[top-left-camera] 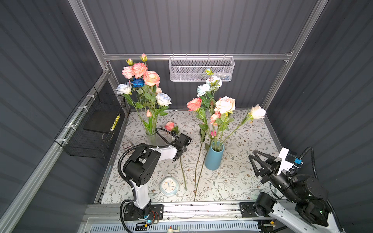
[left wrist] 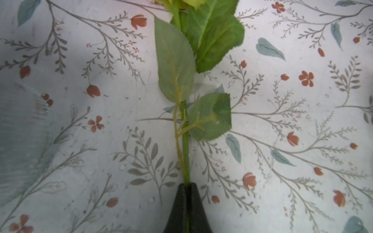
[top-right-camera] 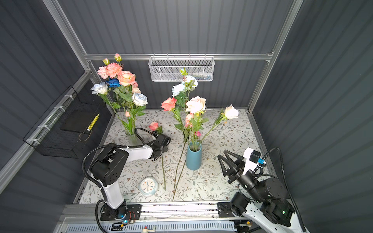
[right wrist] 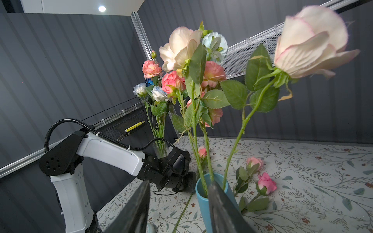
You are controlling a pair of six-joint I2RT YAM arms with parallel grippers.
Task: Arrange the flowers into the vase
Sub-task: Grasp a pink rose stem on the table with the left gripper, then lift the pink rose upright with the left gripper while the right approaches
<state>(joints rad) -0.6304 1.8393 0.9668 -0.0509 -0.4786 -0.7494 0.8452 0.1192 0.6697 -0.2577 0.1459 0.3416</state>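
We are at the pick-up: our left gripper (left wrist: 186, 186) is clamped on the green stem of the coral-pink rose (top-left-camera: 169, 125), which lies on the floral tablecloth (top-left-camera: 242, 181) near the teal cylindrical vase (top-left-camera: 214, 159). Our right gripper (top-left-camera: 253, 154) hangs open and empty. Next, we judge, comes a lift, with the stem tilted upright over the vase mouth.

The left hand (left wrist: 186, 186) was clamped on a green flower stem (left wrist: 185, 155), whose serrated leaves (left wrist: 175, 60) lay spread over the floral-print tablecloth (left wrist: 282, 125) beneath it.
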